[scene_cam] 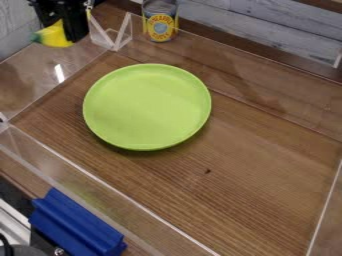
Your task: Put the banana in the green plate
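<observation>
We see the claw (60,28) clenched on the banana (52,37), top left. Banana's axis unclear, mostly hidden. Green plate (147,106) sits apart on the counter (254,170).

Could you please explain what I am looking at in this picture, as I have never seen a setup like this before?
This is a single view from a fixed camera looking down at a wooden table fenced by clear plastic walls. At the top left, the dark shape is the gripper of a robot arm, its two-fingered hand. It is shut on a small yellow banana, a toy, held above the table's far corner. In the middle lies a large round green plate with nothing in it; the banana is meant to go there. At the back stands a small yellow can, with a clear plastic stand beside it. The blue object at the bottom left lies outside the walls; I cannot tell what it is.
</observation>
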`<action>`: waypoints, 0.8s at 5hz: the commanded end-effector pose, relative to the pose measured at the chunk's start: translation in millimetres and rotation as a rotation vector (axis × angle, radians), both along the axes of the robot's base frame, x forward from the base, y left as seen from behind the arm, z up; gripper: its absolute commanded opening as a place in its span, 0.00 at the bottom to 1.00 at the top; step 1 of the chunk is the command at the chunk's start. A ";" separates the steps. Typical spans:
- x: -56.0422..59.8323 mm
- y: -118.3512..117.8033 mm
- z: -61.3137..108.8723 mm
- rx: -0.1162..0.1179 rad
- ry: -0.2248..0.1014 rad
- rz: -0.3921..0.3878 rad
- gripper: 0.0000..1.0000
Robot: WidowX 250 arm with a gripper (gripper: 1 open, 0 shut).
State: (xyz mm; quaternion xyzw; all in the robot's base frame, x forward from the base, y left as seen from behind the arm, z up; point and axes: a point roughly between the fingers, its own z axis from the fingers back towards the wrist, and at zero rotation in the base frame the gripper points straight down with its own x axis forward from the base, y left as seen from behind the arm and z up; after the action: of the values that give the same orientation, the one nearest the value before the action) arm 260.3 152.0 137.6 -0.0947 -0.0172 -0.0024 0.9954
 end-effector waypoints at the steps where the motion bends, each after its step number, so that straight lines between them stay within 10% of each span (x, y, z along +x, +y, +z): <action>1: 2.8 -5.4 19.1 0.032 -0.064 -0.011 0.00; 4: 4.1 -34.9 13.7 0.014 -0.070 -0.064 0.00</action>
State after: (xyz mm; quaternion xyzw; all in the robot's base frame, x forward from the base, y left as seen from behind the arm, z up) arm 262.5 116.8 130.7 -0.1081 -0.0170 -0.0325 0.9935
